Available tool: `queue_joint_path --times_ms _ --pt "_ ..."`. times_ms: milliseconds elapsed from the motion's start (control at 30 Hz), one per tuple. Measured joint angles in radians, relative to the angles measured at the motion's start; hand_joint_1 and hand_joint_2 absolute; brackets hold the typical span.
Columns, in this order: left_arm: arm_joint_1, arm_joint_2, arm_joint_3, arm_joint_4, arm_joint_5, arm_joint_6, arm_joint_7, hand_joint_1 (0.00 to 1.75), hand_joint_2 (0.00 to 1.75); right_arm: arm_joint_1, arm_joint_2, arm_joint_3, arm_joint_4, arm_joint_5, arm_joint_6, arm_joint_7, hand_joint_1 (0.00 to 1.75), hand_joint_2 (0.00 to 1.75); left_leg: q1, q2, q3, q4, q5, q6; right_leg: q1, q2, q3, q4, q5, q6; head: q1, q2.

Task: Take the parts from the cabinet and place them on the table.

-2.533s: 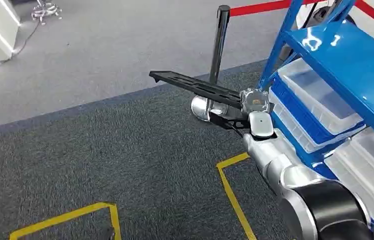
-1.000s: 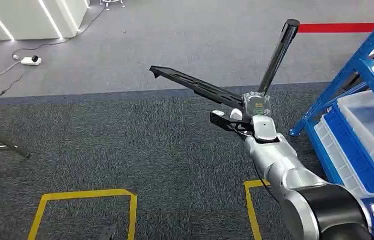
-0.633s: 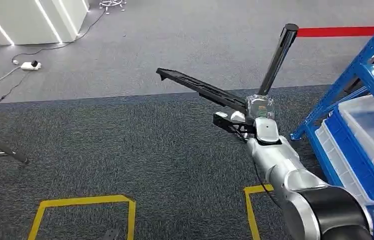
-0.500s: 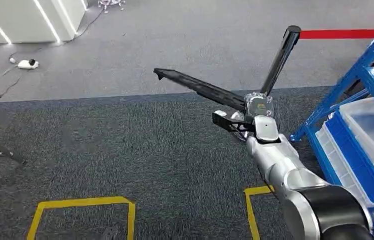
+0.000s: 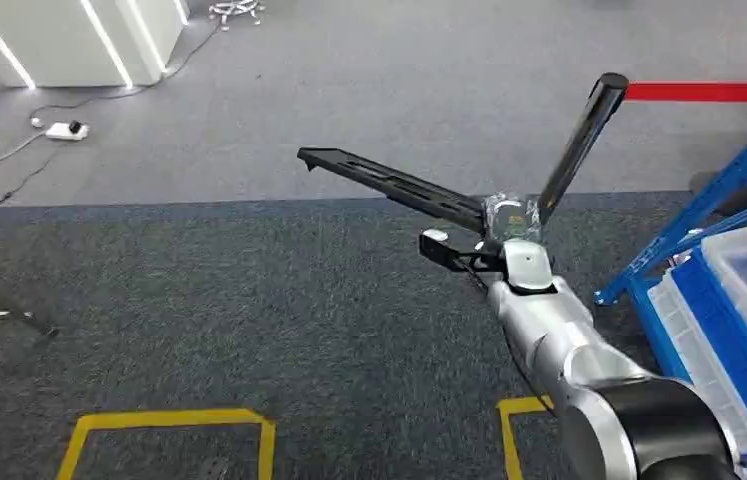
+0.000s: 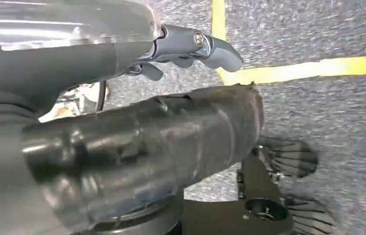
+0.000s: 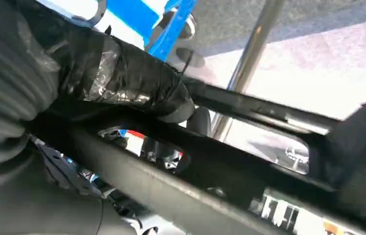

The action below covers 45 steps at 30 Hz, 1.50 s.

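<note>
Dark grey carpet (image 5: pixel 249 330) with yellow tape lines (image 5: pixel 169 420) lies under the robot. Its right hand (image 5: pixel 494 245) grips 1 long black part (image 5: pixel 389 183), held level above the floor and pointing forward-left. The left hand (image 6: pixel 190 46) hangs low with fingers curled around nothing. Beside the arm stands the blue cabinet (image 5: pixel 739 290) with clear bins. Beyond are a black post (image 5: pixel 581 135) and a red belt (image 5: pixel 709 92).
</note>
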Motion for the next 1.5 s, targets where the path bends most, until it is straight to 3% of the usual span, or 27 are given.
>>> queue_joint_path --times_ms 67,133,233,267,333,400,433,467,567,600,633,733,767,800,833,900,933,967,1067,1100,1167,1233,1300,1367,1433,1467,1500 --pt "-0.001 0.0 0.0 0.0 -0.001 0.001 0.0 0.0 0.0 0.0 0.002 -0.002 0.0 0.0 0.0 -0.002 1.75 1.75 -0.002 0.0 0.005 0.005 -0.003 -0.006 -0.003 0.0 0.009 -0.006 -0.005 -0.009 0.0 0.0" --pt "0.0 0.001 0.0 0.0 -0.002 0.002 0.002 0.0 0.0 -0.003 0.001 -0.002 0.0 0.0 -0.001 -0.002 1.75 1.75 0.002 0.01 -0.018 0.054 -0.024 -0.019 -0.007 -0.002 0.024 -0.014 -0.007 -0.017 0.0 0.0" --pt "0.0 0.001 0.0 0.0 -0.003 0.003 0.005 0.0 0.0 -0.003 0.004 -0.002 0.0 0.005 -0.001 -0.001 1.75 1.75 0.013 0.016 -0.141 0.269 -0.115 -0.034 -0.007 -0.002 0.031 -0.013 -0.016 -0.025 0.0 0.0" --pt "0.0 0.001 0.0 0.0 -0.003 0.003 0.006 0.0 0.0 -0.002 0.005 -0.002 0.0 0.008 -0.002 0.002 1.75 1.75 0.015 0.017 -0.168 0.303 -0.119 -0.038 -0.007 -0.002 0.034 -0.013 -0.019 -0.024 0.0 0.0" --pt "0.001 0.001 0.0 0.0 -0.004 0.003 0.006 0.0 0.0 0.0 0.005 -0.002 0.0 0.01 -0.003 0.011 1.75 1.75 0.02 0.018 -0.153 0.236 -0.059 -0.041 -0.007 -0.002 0.045 -0.013 -0.026 -0.021 0.0 0.0" --pt "0.0 0.001 0.0 0.0 -0.006 0.004 0.006 0.0 0.0 -0.001 0.006 -0.002 0.0 0.01 -0.008 0.019 1.75 1.75 0.02 0.035 -0.074 0.052 0.052 -0.033 -0.008 -0.01 0.059 -0.012 -0.035 -0.018 0.0 0.0" --pt "0.0 0.001 0.0 0.0 -0.006 0.004 0.006 0.0 0.0 -0.002 0.006 -0.002 -0.001 0.01 -0.013 0.019 1.75 1.75 0.015 0.054 -0.056 -0.002 0.058 -0.029 -0.007 -0.01 0.063 -0.012 -0.038 -0.013 0.001 0.0" --pt "-0.005 0.001 0.0 0.0 -0.006 0.004 0.006 0.0 0.0 -0.004 0.006 -0.002 0.0 0.01 -0.019 0.019 1.75 1.75 0.008 0.053 -0.057 -0.008 0.03 -0.022 -0.004 -0.011 0.059 -0.012 -0.038 -0.008 0.0 0.0" --pt "-0.003 0.001 0.0 0.0 -0.006 0.005 0.006 0.0 0.0 -0.005 0.007 -0.002 -0.001 0.008 -0.019 0.016 1.75 1.75 0.004 0.038 -0.052 -0.009 0.056 -0.005 -0.005 -0.022 0.063 -0.017 -0.043 0.013 0.0 0.0" --pt "-0.003 0.001 0.0 0.0 -0.006 0.006 0.006 0.0 0.0 -0.005 0.006 -0.002 -0.003 0.008 -0.019 0.016 1.75 1.75 0.015 0.036 -0.043 -0.024 0.065 0.004 -0.005 -0.022 0.058 -0.01 -0.053 0.019 0.0 0.0" --pt "-0.003 0.001 0.0 0.0 -0.006 0.005 0.006 0.0 0.0 -0.006 0.004 -0.002 -0.003 0.008 -0.019 0.02 1.75 1.75 0.011 0.034 -0.04 -0.028 0.067 0.007 -0.008 -0.015 0.05 0.018 -0.075 0.019 0.001 0.0" --pt "-0.004 0.001 0.0 0.0 -0.006 0.004 0.005 0.0 0.0 -0.004 0.003 -0.002 -0.002 0.01 -0.02 0.034 1.75 1.75 0.008 0.017 -0.04 -0.026 0.065 0.016 -0.009 -0.007 -0.058 0.241 -0.181 0.023 0.0 0.0" --pt "-0.004 0.001 0.0 0.0 -0.006 0.004 0.005 0.0 0.0 -0.001 0.003 -0.002 -0.002 0.01 -0.019 0.035 1.75 1.75 0.008 0.011 -0.041 -0.024 0.064 0.017 -0.009 -0.007 -0.086 0.292 -0.191 0.025 0.001 0.0" --pt "-0.003 0.001 0.0 0.0 -0.006 0.004 0.005 0.0 0.0 0.001 0.002 -0.002 -0.002 0.01 -0.019 0.035 1.75 1.75 0.008 0.001 -0.041 -0.022 0.063 0.017 -0.01 -0.007 -0.091 0.294 -0.176 0.026 0.0 0.0" --pt "-0.003 0.001 0.0 0.0 -0.006 0.004 0.005 0.0 0.0 0.001 0.002 -0.002 -0.002 0.01 -0.019 0.035 1.75 1.75 0.008 -0.01 -0.041 -0.018 0.061 0.016 -0.012 -0.005 -0.073 0.25 -0.139 0.025 0.001 0.0" --pt "-0.003 0.001 0.0 0.0 -0.006 0.003 0.005 0.0 0.0 -0.001 0.0 -0.002 -0.002 0.01 -0.019 0.034 1.75 1.75 0.009 -0.034 -0.04 -0.006 0.054 0.01 -0.014 0.016 0.007 0.082 -0.047 0.021 0.001 0.0" --pt "-0.002 0.0 0.0 0.0 -0.006 0.003 0.005 0.0 0.0 -0.001 -0.004 -0.002 -0.002 0.01 -0.019 0.034 1.75 1.75 0.013 -0.041 -0.044 -0.001 0.049 0.007 -0.016 0.055 0.034 0.019 -0.042 0.016 0.001 0.0" --pt "-0.005 -0.001 0.0 0.0 -0.006 0.003 0.005 0.0 0.0 -0.002 -0.008 -0.002 -0.002 0.01 -0.019 0.034 1.75 1.75 0.006 -0.052 -0.053 0.011 0.048 0.003 -0.02 0.062 0.046 -0.001 -0.049 0.018 0.0 0.0" --pt "-0.002 -0.001 0.0 0.0 -0.008 0.003 0.005 0.0 0.0 0.0 -0.005 -0.002 -0.002 0.01 -0.02 0.033 1.75 1.75 0.017 -0.074 -0.057 0.001 0.055 -0.016 -0.01 0.041 0.046 0.004 -0.048 0.013 0.001 0.0" --pt "-0.001 0.0 0.0 0.0 -0.008 0.003 0.005 0.0 0.0 0.0 -0.004 -0.002 -0.003 0.01 -0.02 0.032 1.75 1.75 0.011 -0.078 -0.058 0.002 0.053 -0.021 -0.021 0.03 0.051 -0.005 -0.044 0.005 0.0 0.0" --pt "0.001 0.0 0.0 0.0 -0.008 0.003 0.005 0.0 0.0 -0.002 -0.003 -0.002 -0.005 0.01 -0.021 0.032 1.75 1.75 0.011 -0.006 -0.09 0.075 0.004 -0.031 -0.018 0.013 0.059 -0.012 -0.043 -0.009 -0.003 0.0" --pt "-0.001 0.0 0.0 0.0 -0.008 0.003 0.005 0.0 0.0 -0.001 -0.003 -0.002 -0.005 0.01 -0.021 0.032 1.75 1.75 0.017 0.013 -0.163 0.227 -0.063 -0.04 -0.014 -0.005 0.061 -0.011 -0.046 -0.013 -0.002 0.0" --pt "0.0 0.0 0.0 0.0 -0.008 0.003 0.005 0.0 0.0 0.0 -0.003 -0.002 -0.005 0.011 -0.021 0.032 1.75 1.75 0.022 0.017 -0.208 0.308 -0.076 -0.045 -0.012 -0.023 0.061 -0.01 -0.048 -0.014 -0.002 0.0" --pt "0.002 0.0 0.0 0.0 -0.008 0.003 0.005 0.0 0.0 0.0 -0.002 -0.002 -0.005 0.011 -0.022 0.031 1.75 1.75 0.024 0.023 -0.153 0.196 -0.003 -0.045 -0.012 -0.041 0.064 -0.01 -0.051 -0.009 -0.002 0.0" --pt "0.0 0.0 0.0 0.0 -0.008 0.003 0.005 0.0 0.0 -0.001 -0.001 -0.002 -0.005 0.011 -0.022 0.031 1.75 1.75 0.022 0.062 -0.064 0.023 0.061 -0.04 -0.012 -0.056 0.07 -0.009 -0.057 -0.002 -0.002 0.0" --pt "-0.003 0.0 0.0 0.0 -0.008 0.003 0.005 0.0 0.0 -0.003 -0.002 -0.002 -0.005 0.011 -0.022 0.031 1.75 1.75 0.005 0.08 -0.053 0.005 0.044 -0.032 -0.003 -0.062 0.067 -0.008 -0.059 0.004 -0.002 0.0" --pt "-0.004 0.0 0.0 0.0 -0.009 0.003 0.005 0.0 0.0 -0.004 -0.002 -0.002 -0.005 0.011 -0.023 0.031 1.75 1.75 0.008 0.065 -0.056 0.002 0.05 -0.021 -0.004 -0.065 0.067 -0.008 -0.059 0.007 0.0 0.0"
